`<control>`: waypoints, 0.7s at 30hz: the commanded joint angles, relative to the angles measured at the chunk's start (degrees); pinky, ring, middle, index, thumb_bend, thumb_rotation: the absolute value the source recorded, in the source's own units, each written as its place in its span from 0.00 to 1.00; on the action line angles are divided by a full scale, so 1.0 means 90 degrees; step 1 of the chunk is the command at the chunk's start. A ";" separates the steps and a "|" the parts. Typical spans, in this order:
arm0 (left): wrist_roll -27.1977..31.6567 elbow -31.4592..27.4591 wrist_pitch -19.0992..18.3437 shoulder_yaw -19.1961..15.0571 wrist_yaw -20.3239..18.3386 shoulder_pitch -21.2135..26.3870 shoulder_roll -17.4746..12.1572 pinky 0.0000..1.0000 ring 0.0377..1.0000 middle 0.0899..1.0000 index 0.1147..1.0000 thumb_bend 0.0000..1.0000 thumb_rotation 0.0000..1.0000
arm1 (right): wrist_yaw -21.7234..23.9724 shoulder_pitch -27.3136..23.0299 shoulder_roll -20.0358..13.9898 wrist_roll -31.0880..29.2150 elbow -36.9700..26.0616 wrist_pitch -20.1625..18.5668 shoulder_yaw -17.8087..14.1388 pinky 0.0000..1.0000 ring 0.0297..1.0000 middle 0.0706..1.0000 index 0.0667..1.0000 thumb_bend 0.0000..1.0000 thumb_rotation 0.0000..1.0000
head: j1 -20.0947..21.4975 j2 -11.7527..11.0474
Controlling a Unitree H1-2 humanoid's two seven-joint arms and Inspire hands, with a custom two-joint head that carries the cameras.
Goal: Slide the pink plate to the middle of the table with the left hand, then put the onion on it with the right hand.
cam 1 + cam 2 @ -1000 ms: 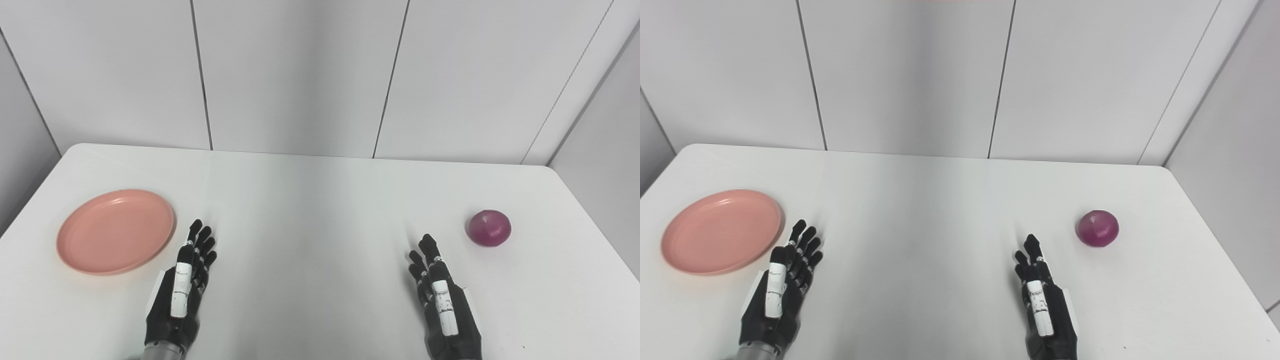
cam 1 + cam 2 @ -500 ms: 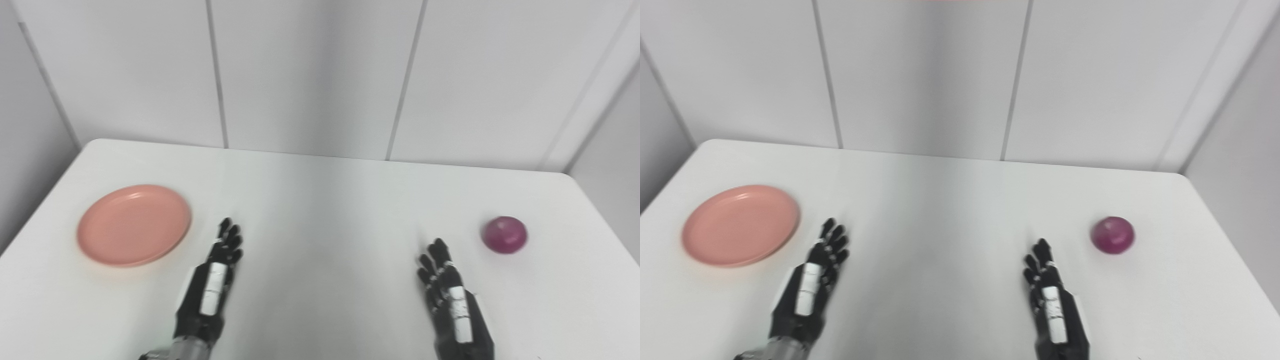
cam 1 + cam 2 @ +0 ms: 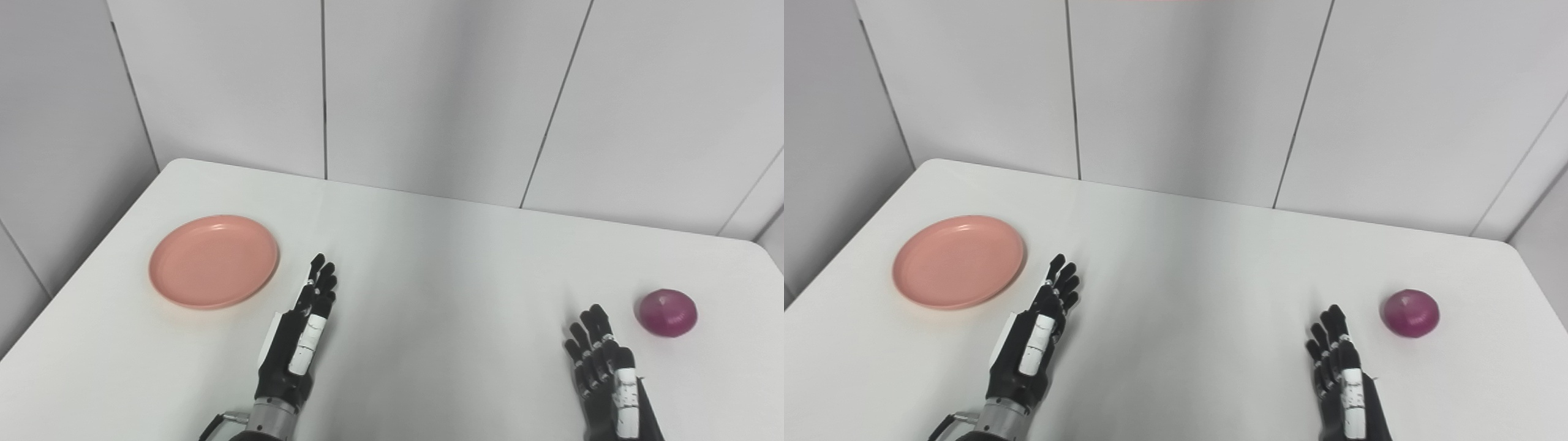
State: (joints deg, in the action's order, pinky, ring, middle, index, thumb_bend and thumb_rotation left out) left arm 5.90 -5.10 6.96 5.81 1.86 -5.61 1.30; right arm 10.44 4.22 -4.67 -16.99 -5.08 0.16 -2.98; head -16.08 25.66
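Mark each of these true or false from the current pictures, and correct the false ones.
1. The pink plate lies on the left part of the table. True.
2. The onion sits on the plate. False: it lies on the bare table, far right.
3. The left hand grips the plate's rim. False: it is open, beside the plate and apart from it.
4. The right hand holds nothing. True.
5. The plate has food on it. False: nothing lies on it.
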 commanded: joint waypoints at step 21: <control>0.0486 -0.1765 -0.2653 -0.0502 0.0136 0.1093 -0.0198 1.00 0.93 0.94 0.99 0.83 0.95 | 0.0201 0.0198 -0.0068 -0.0052 0.1125 0.0327 -0.0118 1.00 1.00 1.00 1.00 0.70 0.94 | -0.0250 -0.0241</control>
State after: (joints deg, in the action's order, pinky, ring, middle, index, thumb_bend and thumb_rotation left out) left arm 9.95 -17.84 -15.12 1.94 3.41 -0.35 0.42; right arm 10.63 2.39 -5.69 -16.97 -3.11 0.24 -3.81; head -18.28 23.47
